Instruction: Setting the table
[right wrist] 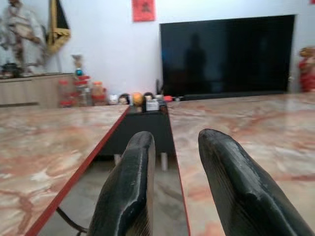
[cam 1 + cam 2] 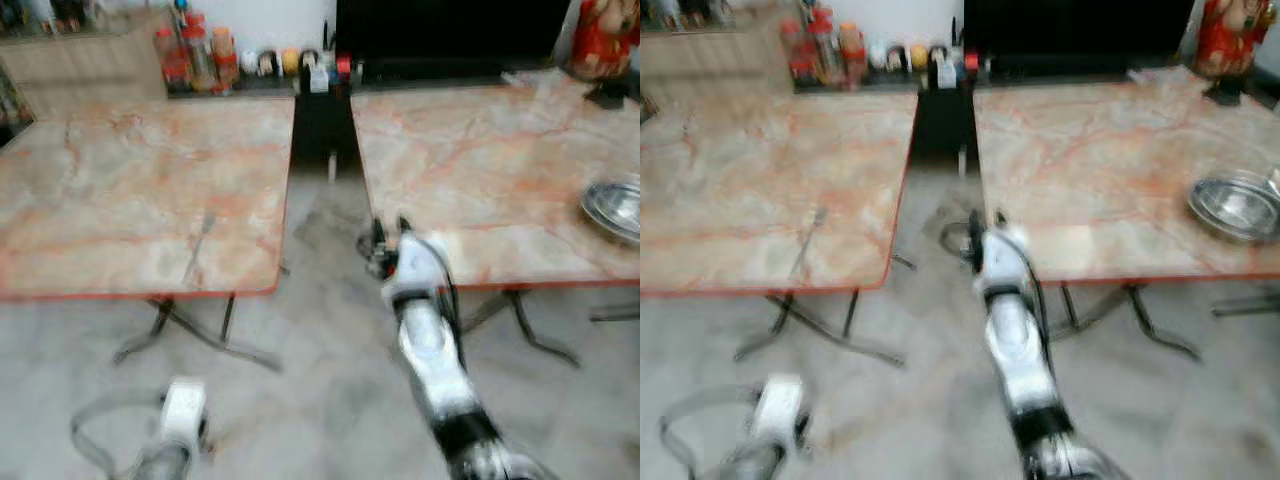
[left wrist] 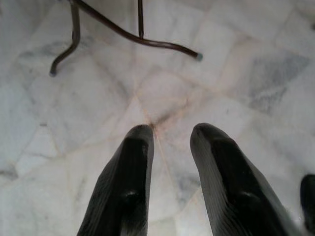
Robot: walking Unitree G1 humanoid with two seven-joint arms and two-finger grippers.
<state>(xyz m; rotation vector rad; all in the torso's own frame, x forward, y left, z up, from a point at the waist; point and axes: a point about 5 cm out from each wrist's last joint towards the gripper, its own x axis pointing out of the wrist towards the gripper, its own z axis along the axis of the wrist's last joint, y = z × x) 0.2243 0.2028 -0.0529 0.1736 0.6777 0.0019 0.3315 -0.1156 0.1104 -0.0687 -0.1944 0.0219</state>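
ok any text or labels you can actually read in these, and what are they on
No text can be read.
Red paper sign on the wall above the television: dark marks, too blurred to read.
Jars and bottles on the low cabinet: labels too small and blurred.
Small items beside the television: nothing legible.

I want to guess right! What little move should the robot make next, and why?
Probably swing the raised right end effector rightward over the right table, toward the metal bowl. It is open, empty, level with the gap between tables, and the bowl sits far right.
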